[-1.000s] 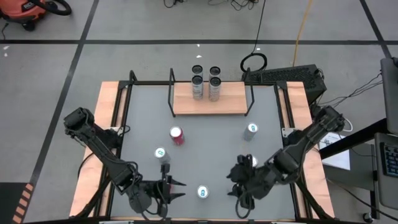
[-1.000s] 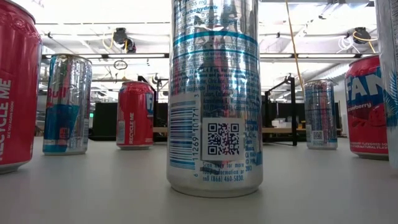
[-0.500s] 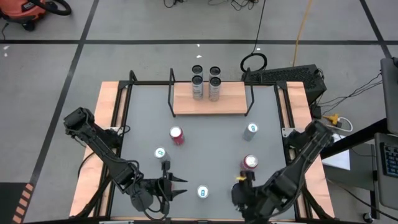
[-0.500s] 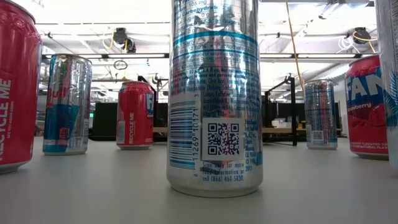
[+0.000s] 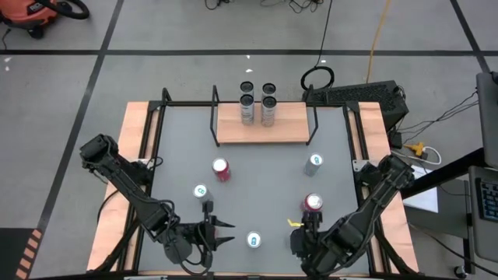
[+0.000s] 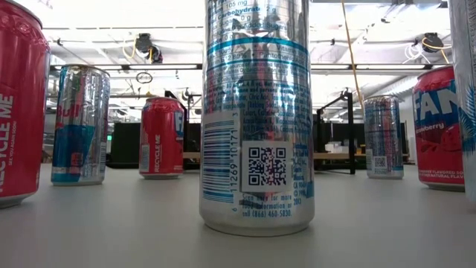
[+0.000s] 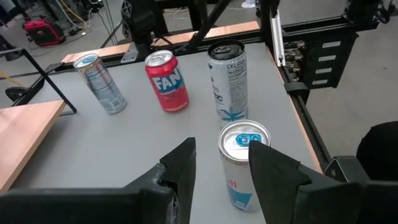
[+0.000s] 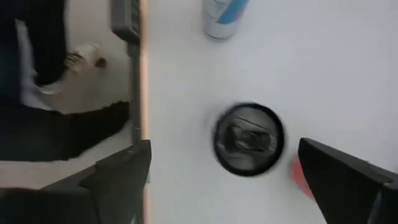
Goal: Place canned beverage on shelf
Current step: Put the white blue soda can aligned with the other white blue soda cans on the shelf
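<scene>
Several drink cans stand upright on the grey table. A dark-topped can (image 8: 249,138), also seen in the left wrist view (image 7: 227,81), stands under my right gripper (image 8: 230,180). That gripper is open and points steeply down, one finger on either side of the can and above it. It sits near the table's front right (image 5: 302,232). My left gripper (image 7: 217,168) is open near the front left (image 5: 227,235). It points at a silver can (image 5: 254,240) a little beyond its fingertips. The shelf (image 5: 263,124) stands at the far middle with several cans on its board.
A red can (image 5: 313,203) stands just beyond my right gripper, with a silver can (image 5: 313,162) farther back. Another red can (image 5: 222,169) and a silver can (image 5: 201,192) stand left of centre. A black rail frame (image 5: 156,140) borders the table.
My right arm has drawn back toward the table's near right corner, uncovering the red can. Its gripper has tipped to point more steeply down. The cans have stayed where they were.
</scene>
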Controlling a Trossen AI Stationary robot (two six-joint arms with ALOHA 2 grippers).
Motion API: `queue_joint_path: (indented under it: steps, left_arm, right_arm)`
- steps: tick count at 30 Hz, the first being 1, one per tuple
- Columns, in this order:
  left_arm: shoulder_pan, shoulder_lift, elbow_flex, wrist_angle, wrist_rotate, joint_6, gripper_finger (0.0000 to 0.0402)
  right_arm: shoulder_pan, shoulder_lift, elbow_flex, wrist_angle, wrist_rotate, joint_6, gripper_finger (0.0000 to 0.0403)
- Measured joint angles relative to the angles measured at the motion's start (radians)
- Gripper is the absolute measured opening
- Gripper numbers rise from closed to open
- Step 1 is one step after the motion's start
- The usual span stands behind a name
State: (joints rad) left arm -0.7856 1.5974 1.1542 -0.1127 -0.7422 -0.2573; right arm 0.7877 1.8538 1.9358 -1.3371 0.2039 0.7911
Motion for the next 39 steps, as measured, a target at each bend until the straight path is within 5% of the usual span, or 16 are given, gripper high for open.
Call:
queue_joint_path:
  steps: [39]
  left_arm:
    - [0.024, 0.000, 0.000, -0.001, 0.008, 0.001, 0.0143]
  right_arm:
    - [-0.045, 0.002, -0.168, 0.054, -0.077, -0.129, 0.0375]
